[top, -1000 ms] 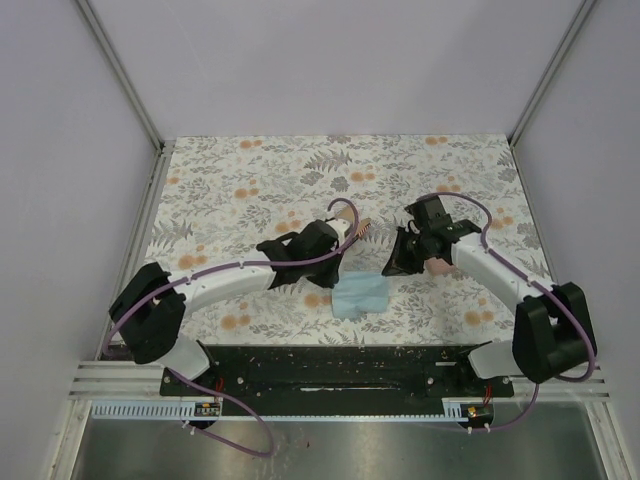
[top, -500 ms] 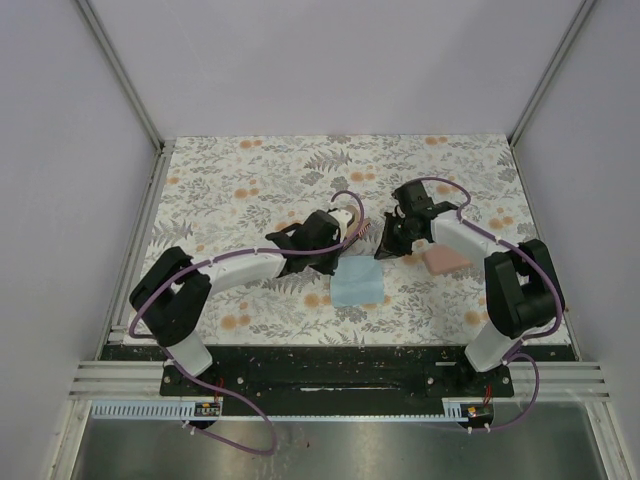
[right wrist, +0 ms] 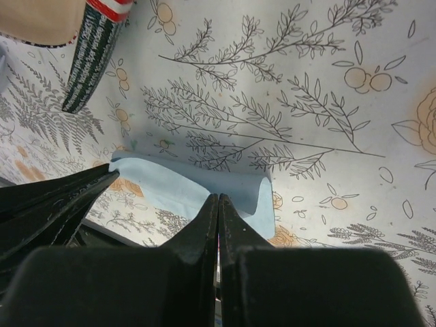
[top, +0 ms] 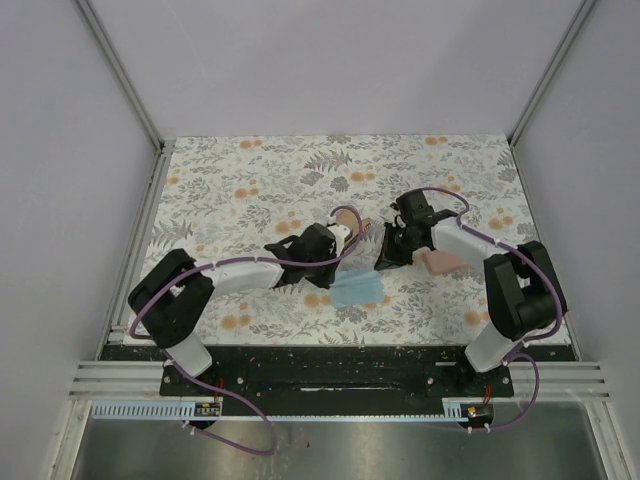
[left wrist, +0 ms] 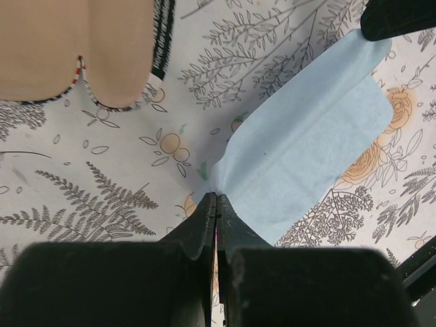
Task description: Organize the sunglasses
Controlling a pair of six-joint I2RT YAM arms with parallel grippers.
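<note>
No sunglasses show in any view. A light blue cloth (top: 358, 289) lies on the floral table, with its far edge raised and creased. My left gripper (top: 350, 264) is shut on the cloth's left far corner (left wrist: 306, 146), and the fabric fans out from the closed tips (left wrist: 216, 197). My right gripper (top: 385, 263) is shut on the far edge further right, where the cloth (right wrist: 174, 182) curls up around the closed tips (right wrist: 218, 196). The left gripper's dark fingers (right wrist: 61, 194) show at the left of the right wrist view.
A flag-printed case (top: 363, 229) with striped trim and a tan inside (left wrist: 102, 41) lies just beyond the cloth, and its striped edge (right wrist: 92, 44) is also in the right wrist view. A pink oblong case (top: 441, 263) lies right of the right gripper.
The right arm shifted a little, uncovering more of the pink case. Both grippers came down with the cloth's far edge, and the raised cloth is now lower and creased.
</note>
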